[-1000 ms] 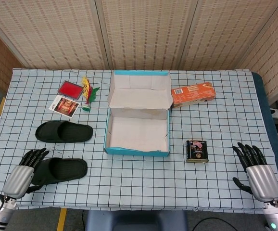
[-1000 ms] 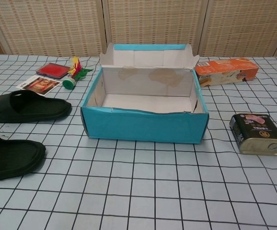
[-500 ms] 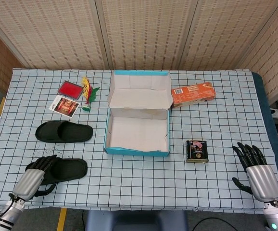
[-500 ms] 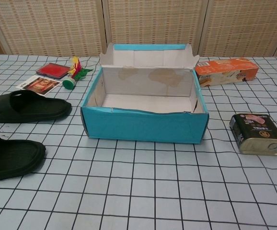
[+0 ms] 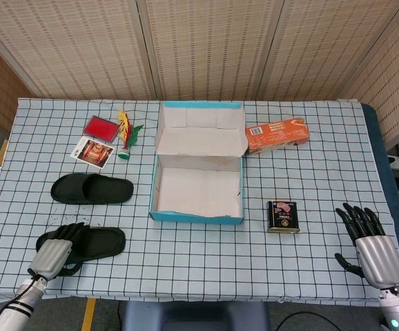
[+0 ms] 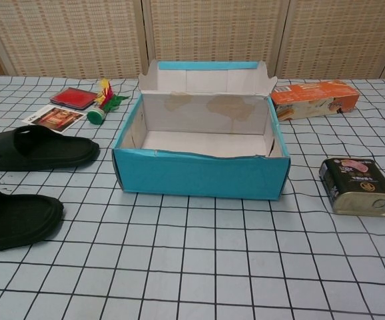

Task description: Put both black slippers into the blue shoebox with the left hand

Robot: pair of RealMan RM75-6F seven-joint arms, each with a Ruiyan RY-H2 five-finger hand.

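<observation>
The left hand [image 5: 56, 254] lies on the toe end of the near black slipper [image 5: 92, 242], fingers curling over it, heel pointing toward the blue shoebox [image 5: 197, 216].

Left arm: enters at the bottom-left corner of the head view, forearm angled up and to the right.
Left hand [image 5: 54, 252]: silver back facing up, dark fingers [image 5: 70, 231] pointing away from the robot and laid flat over the near slipper [image 5: 96, 243]; whether they grip it cannot be told.
Right arm: only the wrist shows, at the bottom-right corner.
Right hand [image 5: 374, 253]: palm down, fingers [image 5: 360, 220] spread apart, holding nothing.
</observation>
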